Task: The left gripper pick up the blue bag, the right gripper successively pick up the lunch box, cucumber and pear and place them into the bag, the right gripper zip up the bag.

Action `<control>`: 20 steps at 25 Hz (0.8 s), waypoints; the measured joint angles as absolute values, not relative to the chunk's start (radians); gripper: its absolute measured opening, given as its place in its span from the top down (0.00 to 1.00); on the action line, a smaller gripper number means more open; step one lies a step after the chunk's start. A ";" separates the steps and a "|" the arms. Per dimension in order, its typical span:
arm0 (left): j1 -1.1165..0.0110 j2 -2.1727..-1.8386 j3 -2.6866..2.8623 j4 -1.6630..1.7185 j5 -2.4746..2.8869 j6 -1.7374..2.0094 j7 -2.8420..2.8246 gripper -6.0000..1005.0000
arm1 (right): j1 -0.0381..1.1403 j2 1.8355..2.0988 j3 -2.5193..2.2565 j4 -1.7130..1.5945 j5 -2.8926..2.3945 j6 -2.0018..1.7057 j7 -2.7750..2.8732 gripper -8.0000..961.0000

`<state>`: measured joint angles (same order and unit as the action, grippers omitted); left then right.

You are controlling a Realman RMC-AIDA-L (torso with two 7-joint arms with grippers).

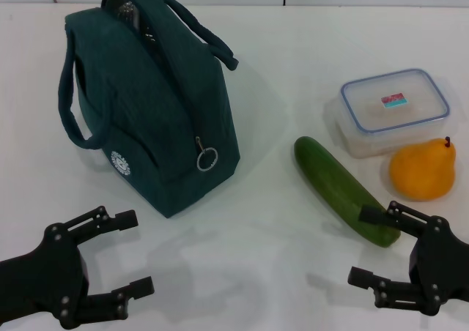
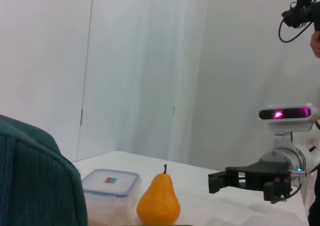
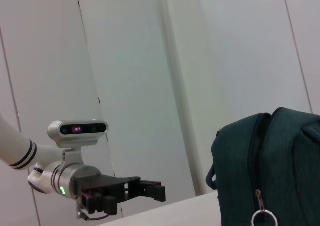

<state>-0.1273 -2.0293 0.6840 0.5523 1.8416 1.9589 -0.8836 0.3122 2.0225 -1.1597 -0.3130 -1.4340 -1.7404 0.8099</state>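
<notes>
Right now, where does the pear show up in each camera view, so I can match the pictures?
Head view: the pear stands at the right, just in front of the lunch box, beyond the right gripper.
Left wrist view: pear at bottom centre, beside the lunch box.
Right wrist view: not in it.
Shared landmark: the blue bag, in all three views.

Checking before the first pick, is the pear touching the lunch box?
Cannot tell. The head view shows the pear overlapping the lunch box edge, no gap visible.
</notes>
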 joint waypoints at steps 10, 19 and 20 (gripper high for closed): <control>-0.128 -2.029 0.684 0.552 1.841 1.956 -0.884 0.12 | 0.322 2.023 -1.178 -0.311 -1.410 -1.737 0.810 0.10; -0.138 -2.033 0.505 0.552 1.819 1.979 -1.081 0.12 | 0.322 2.023 -1.178 -0.311 -1.398 -1.739 0.814 0.11; -0.142 -2.031 0.474 0.552 1.807 1.983 -1.145 0.12 | 0.322 2.023 -1.178 -0.311 -1.397 -1.740 0.815 0.11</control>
